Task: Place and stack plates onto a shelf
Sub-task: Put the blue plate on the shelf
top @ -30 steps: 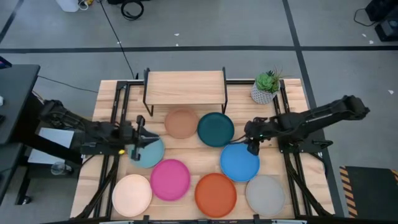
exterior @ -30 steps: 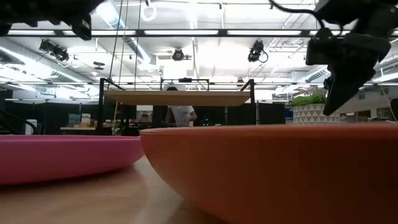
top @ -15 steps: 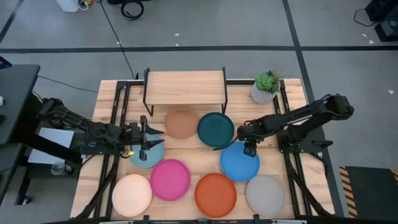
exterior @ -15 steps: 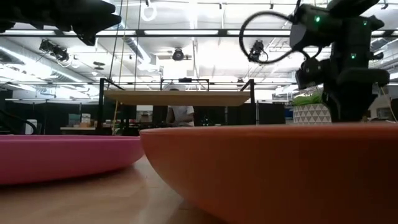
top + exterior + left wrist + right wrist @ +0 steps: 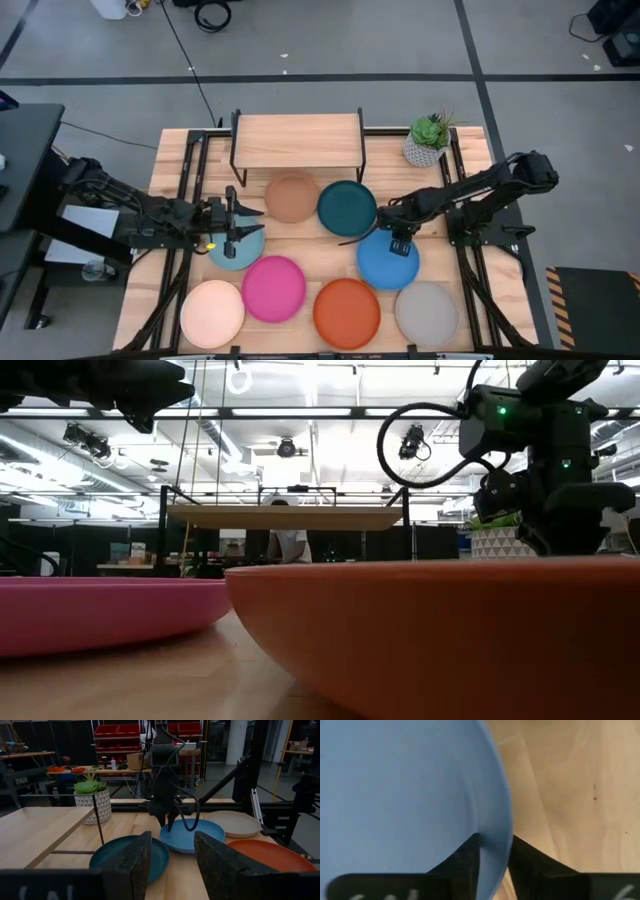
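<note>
Eight plates lie flat on the table in the high view: tan, dark teal, light teal, bright blue, pink, orange, cream and grey. The shelf stands bare at the far edge. My right gripper is down at the bright blue plate's far rim, still closing on it. My left gripper hovers open above the light teal plate, pointing toward the table's right. My right gripper straddles the bright blue plate's rim on its far side, one finger inside the plate and one outside. The fingers come from above, pointing down. The plate lies flat on the table.
A potted plant stands at the table's far right corner beside the shelf. The dark teal plate lies right next to the blue plate's far rim. Black frame rails run along both table sides. A person shows in the room behind.
My right gripper has moved toward the table's near left and come down onto the bright blue plate's far rim. My left gripper shifted a little toward the table's right over the light teal plate, then kept still.
</note>
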### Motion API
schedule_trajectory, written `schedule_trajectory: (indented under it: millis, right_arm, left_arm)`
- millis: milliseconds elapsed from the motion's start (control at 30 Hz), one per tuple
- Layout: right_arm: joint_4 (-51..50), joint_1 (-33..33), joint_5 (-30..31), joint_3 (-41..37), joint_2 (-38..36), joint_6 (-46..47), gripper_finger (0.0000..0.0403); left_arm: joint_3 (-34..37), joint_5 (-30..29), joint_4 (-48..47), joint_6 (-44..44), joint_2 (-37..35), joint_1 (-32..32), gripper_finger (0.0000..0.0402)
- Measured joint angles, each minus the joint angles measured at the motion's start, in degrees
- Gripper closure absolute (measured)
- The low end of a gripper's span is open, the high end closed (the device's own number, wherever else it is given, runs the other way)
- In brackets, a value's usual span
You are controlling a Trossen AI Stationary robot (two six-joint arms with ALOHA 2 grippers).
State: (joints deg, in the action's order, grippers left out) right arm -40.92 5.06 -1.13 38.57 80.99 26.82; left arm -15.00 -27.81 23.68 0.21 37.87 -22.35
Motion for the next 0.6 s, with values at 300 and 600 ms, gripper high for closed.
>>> schedule_trajectory:
  millis: [300,600]
  right_arm:
    - [1.92,-2.34,-4.98,0.00,-4.83,-1.68,0.0389]
    - [2.07,-6.67,-6.43,2.53,-13.18,-3.45,0.0377]
  left_arm:
    - [0.00,0.02,0.02,-0.02,0.00,0.00,0.0244]
    - [-0.02,0.02,-0.02,-0.02,0.00,0.00,0.0244]
